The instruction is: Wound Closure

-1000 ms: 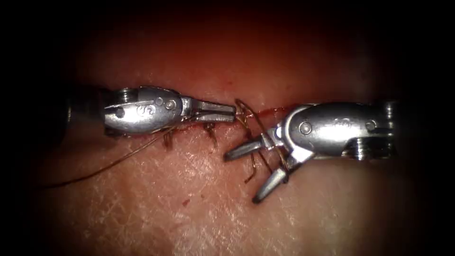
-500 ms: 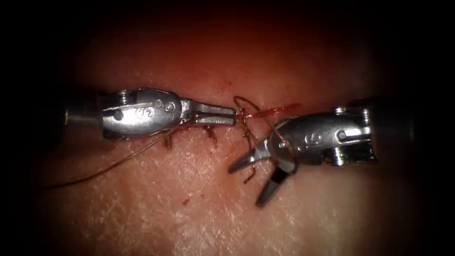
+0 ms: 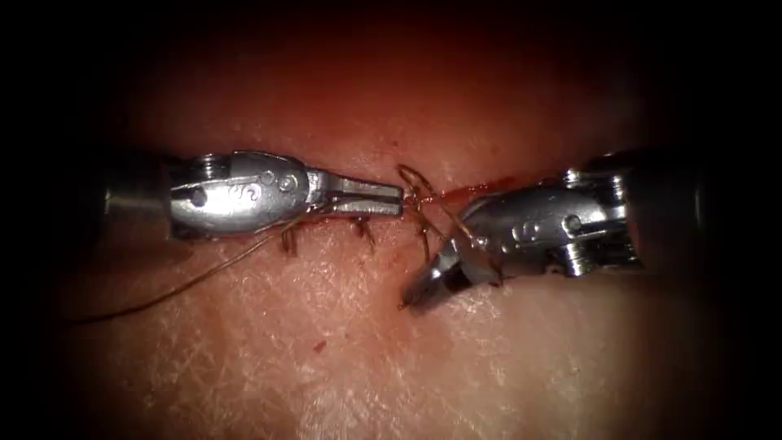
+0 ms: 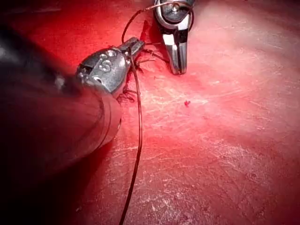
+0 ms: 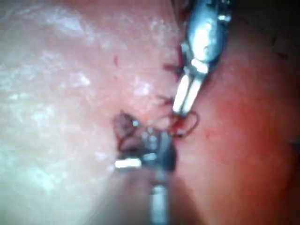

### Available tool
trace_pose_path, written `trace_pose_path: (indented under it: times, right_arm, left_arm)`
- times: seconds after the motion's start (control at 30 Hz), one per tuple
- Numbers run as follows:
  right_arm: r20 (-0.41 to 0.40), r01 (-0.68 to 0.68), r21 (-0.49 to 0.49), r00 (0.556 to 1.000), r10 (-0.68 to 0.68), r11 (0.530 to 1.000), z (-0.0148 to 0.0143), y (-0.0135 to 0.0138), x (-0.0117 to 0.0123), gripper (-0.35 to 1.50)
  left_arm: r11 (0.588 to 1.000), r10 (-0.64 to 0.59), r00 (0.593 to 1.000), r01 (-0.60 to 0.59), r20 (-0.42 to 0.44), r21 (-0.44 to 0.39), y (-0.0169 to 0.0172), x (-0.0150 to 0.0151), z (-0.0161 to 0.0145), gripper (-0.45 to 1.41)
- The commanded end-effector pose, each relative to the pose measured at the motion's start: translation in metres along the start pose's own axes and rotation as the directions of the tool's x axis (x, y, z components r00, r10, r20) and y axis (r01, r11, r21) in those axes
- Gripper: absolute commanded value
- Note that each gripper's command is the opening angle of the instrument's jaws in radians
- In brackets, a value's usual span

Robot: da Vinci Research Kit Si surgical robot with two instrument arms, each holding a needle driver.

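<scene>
From the left, we see the thread (image 3: 204, 273) lying slack over the tissue (image 3: 326, 358) toward the left tool (image 3: 393, 198), whose jaws are together on it at the cut (image 3: 481, 191). The right tool (image 3: 428, 285), nearer the short thread end, has its jaws together; whether they hold it, we cannot tell. Open tissue lies below both tools. We cannot make out the needle.

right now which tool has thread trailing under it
The left arm's tool, holding thread at the cut: a long strand trails leftward beneath it, unlike the right arm's tool.

Red fluid streak (image 3: 476, 191) right of centre, on far tissue (image 3: 342, 277). Small red speck (image 3: 318, 346) nearer, left of it, well apart.
</scene>
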Motion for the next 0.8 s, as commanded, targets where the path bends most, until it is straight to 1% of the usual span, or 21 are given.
trace_pose_path:
  times: [0.03,0.17,0.27,0.43,0.57,0.7,0.8]
  right_arm:
    - [-0.004,0.004,0.001,1.0,-0.004,1.0,0.0012,0.0002,0.0004,-0.35]
    - [-0.011,0.024,0.012,1.0,-0.024,1.0,0.0013,0.0,0.0006,-0.35]
    - [0.008,0.024,0.064,1.0,-0.025,0.998,0.0011,-0.0002,0.0005,-0.35]
    - [0.015,0.021,0.064,1.0,-0.022,0.998,-0.0003,0.0,0.0002,-0.35]
    - [0.009,0.018,0.018,1.0,-0.018,1.0,-0.0014,-0.0001,0.0002,-0.35]
    - [-0.028,0.001,-0.056,1.0,-0.003,0.998,-0.003,-0.0001,0.0,-0.35]
    - [-0.065,-0.029,-0.117,0.998,0.021,0.993,-0.0048,0.0002,-0.0002,-0.35]
  left_arm:
    - [1.0,-0.001,1.0,0.001,-0.002,-0.002,-0.0001,-0.0005,0.0006,-0.45]
    - [1.0,-0.002,1.0,0.002,-0.001,-0.001,-0.0002,-0.0003,0.0003,-0.45]
    - [1.0,-0.004,1.0,0.004,-0.002,-0.001,-0.0003,-0.0001,0.0,-0.45]
    - [1.0,-0.003,1.0,0.003,-0.001,0.0,0.0002,0.0,-0.0002,-0.45]
    - [1.0,-0.004,1.0,0.004,-0.002,-0.005,0.0012,0.0003,-0.0005,-0.45]
    - [1.0,-0.009,1.0,0.009,-0.004,-0.012,0.0029,0.0009,-0.0009,-0.45]
    - [1.0,-0.008,1.0,0.008,-0.005,-0.017,0.0044,0.0014,-0.0012,-0.45]
